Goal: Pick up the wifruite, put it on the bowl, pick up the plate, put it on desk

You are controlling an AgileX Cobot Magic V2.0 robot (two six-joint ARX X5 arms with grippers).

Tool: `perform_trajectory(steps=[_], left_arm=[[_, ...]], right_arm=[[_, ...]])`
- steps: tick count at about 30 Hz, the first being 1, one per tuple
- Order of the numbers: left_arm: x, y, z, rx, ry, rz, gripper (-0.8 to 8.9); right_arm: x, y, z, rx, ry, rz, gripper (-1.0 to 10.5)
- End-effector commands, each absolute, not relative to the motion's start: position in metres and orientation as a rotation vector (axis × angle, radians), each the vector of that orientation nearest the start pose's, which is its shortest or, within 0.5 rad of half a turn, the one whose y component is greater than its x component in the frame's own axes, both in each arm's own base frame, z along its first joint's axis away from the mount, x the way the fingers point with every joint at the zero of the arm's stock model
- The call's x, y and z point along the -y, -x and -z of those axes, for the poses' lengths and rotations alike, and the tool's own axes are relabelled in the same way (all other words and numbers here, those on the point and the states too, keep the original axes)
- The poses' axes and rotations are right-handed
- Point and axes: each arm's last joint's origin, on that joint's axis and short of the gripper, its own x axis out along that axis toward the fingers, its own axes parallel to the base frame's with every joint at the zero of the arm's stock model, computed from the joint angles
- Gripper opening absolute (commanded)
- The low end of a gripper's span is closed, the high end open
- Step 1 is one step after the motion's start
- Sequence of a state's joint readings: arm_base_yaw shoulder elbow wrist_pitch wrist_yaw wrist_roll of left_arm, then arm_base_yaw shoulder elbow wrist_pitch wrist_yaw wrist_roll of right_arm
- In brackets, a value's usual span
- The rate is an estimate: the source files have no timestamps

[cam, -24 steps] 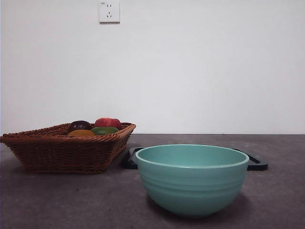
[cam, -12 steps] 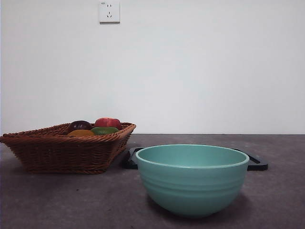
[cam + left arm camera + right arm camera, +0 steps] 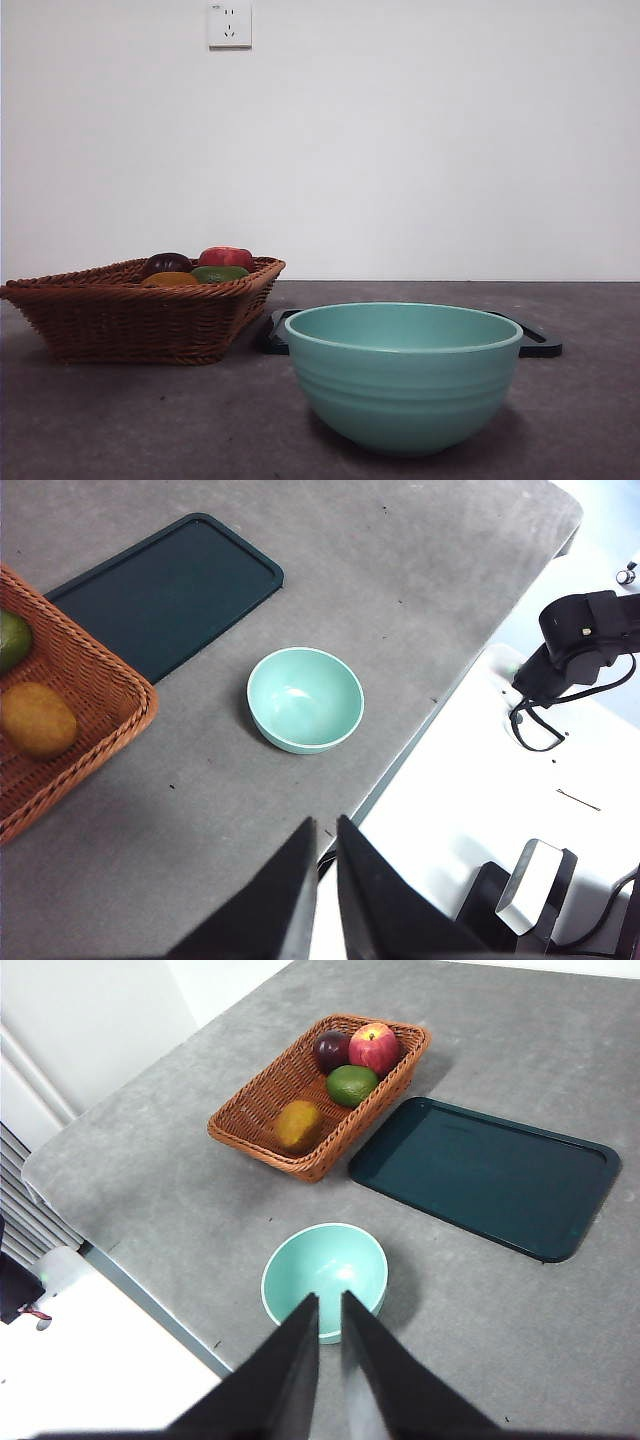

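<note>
Four fruits lie in the wicker basket (image 3: 322, 1095), the orange-brown wifruite (image 3: 298, 1125) at its end nearest the teal bowl (image 3: 325, 1278). Beside the basket, the dark tray (image 3: 486, 1174) lies flat on the desk (image 3: 160, 1200). Both the left gripper (image 3: 325, 855) and right gripper (image 3: 330, 1325) hang high above the bowl, jaws nearly together, holding nothing.

The left tool (image 3: 325, 900) shows as two flat, matte black jaws, long and blade-like, tapering to narrow tips with a thin slit between them. The right tool (image 3: 328, 1360) looks the same: two plain black tapered jaws, smooth-faced, with no markings or screws visible. At the right edge of the left wrist view, another black arm (image 3: 580, 645) carries a looped black cable.
</note>
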State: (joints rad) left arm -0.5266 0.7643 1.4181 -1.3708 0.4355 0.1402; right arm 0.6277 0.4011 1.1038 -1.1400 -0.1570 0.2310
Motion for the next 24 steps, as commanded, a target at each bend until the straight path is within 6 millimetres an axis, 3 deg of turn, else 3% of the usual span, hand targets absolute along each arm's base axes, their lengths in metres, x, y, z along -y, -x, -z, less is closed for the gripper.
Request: perform_trajectory(steps=[1, 8, 14, 18, 24], left_arm=[[0.040, -0.045, -0.424, -0.664, -0.161, 0.975, 0.29], [0.037, -0.048, -0.423, -0.671, -0.130, 0.910, 0.28], [0.026, -0.057, -0.409, -0.632, -0.061, 0.688, 0.28], [0.019, -0.071, -0.377, -0.442, -0.014, 0.547, 0.28], [0.013, -0.089, -0.306, -0.203, -0.001, 0.399, 0.29]], right_arm=[[-0.010, -0.006, -0.375, -0.497, -0.113, -0.728, 0.3], [-0.010, -0.006, -0.375, -0.497, -0.113, -0.728, 0.3], [-0.010, -0.006, -0.375, -0.497, -0.113, -0.728, 0.3], [-0.010, -0.006, -0.375, -0.497, -0.113, -0.728, 0.3], [-0.010, -0.006, -0.375, -0.497, -0.113, -0.728, 0.3]])
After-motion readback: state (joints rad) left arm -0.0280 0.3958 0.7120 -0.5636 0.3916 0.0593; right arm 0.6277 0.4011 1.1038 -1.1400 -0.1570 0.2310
